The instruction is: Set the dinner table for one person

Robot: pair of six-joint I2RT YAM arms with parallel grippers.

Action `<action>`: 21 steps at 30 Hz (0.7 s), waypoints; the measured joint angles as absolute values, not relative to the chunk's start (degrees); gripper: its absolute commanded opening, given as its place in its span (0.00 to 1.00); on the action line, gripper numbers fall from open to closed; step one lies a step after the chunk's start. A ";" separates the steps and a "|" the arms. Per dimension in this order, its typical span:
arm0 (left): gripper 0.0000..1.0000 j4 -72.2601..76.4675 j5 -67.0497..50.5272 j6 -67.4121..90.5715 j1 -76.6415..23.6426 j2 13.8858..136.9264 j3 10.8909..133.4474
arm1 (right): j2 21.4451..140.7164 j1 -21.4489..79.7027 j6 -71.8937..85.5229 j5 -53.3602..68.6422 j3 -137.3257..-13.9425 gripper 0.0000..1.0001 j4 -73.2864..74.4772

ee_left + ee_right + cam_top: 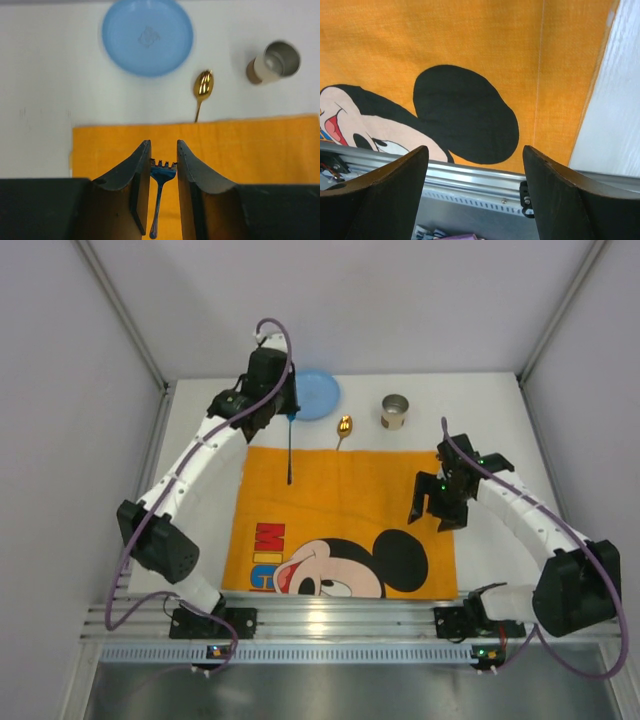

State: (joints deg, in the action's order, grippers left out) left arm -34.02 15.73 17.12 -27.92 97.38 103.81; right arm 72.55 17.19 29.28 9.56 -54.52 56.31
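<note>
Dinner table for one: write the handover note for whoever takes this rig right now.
The left gripper is shut on the fork, held above the far left part of the placemat.
The right gripper is open and empty, over the placemat's near right part.
The plate, spoon and cup sit on the table beyond the placemat's far edge.
Done: placemat laid, fork in the gripper.
Left to do: set the fork down, then bring plate, spoon and cup into place.
</note>
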 measured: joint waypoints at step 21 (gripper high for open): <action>0.00 -44.73 10.85 26.48 -27.90 77.56 59.46 | 76.25 17.08 25.43 13.76 -53.98 0.76 50.24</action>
